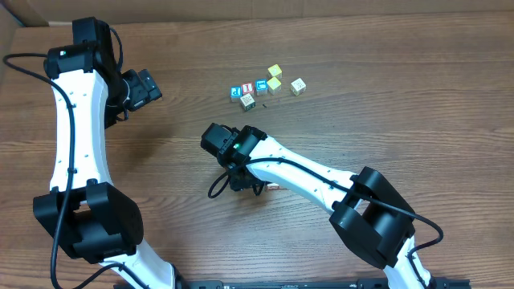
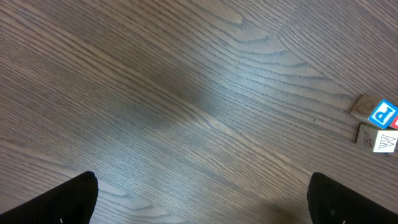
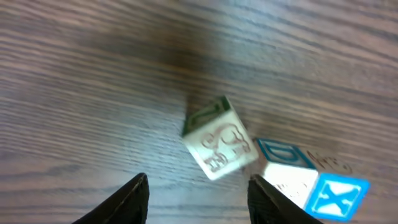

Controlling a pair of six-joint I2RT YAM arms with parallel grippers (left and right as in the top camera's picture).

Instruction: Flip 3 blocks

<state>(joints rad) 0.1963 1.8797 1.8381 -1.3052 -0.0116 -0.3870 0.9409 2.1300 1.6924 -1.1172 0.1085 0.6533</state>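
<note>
Both jaws of the right gripper (image 3: 199,196) stand apart, holding nothing. A tilted cream block (image 3: 219,140) sits just ahead of them, with a blue X block (image 3: 339,196) near its right. The left gripper (image 2: 202,199) gapes wide above the table (image 2: 186,93).

Overhead, even warm light across the table (image 1: 385,96), crisp from edge to edge, shadows faint and soft. Left wrist view: dimmer, a broad grey shadow smudged over the middle of the wood, grain a touch soft. Right wrist view: blurry, the tilted cream block (image 3: 221,144) smeared, a dark shadow patch above it, the blue X block (image 3: 339,194) bright, close to the bottom frame edge
</note>
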